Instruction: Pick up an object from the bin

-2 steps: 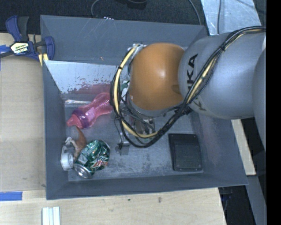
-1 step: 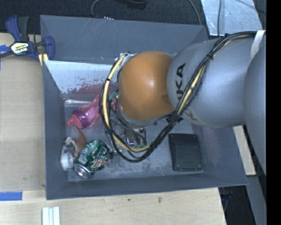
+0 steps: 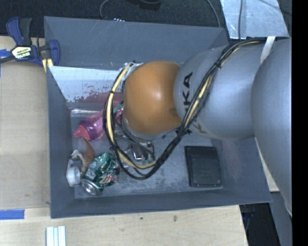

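End effector (image 3: 137, 154) sits low in the bin (image 3: 143, 40), left of centre, beneath the orange cover (image 3: 151, 99) on the arm (image 3: 231, 96). Spread or pressed together: cannot tell. Nearest thing is a crushed green can (image 3: 101, 172), just to its left, toward the view's lower-left corner. A pink object (image 3: 90, 129) lies beyond the can. A flat black slab (image 3: 203, 165) lies well apart on the right.

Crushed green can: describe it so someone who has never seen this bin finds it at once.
In the grey metal bin, look to the view's lower left corner, where a small heap lies. Below the pink thing is the crushed green can: the only green, crumpled piece, with a shiny silver end.
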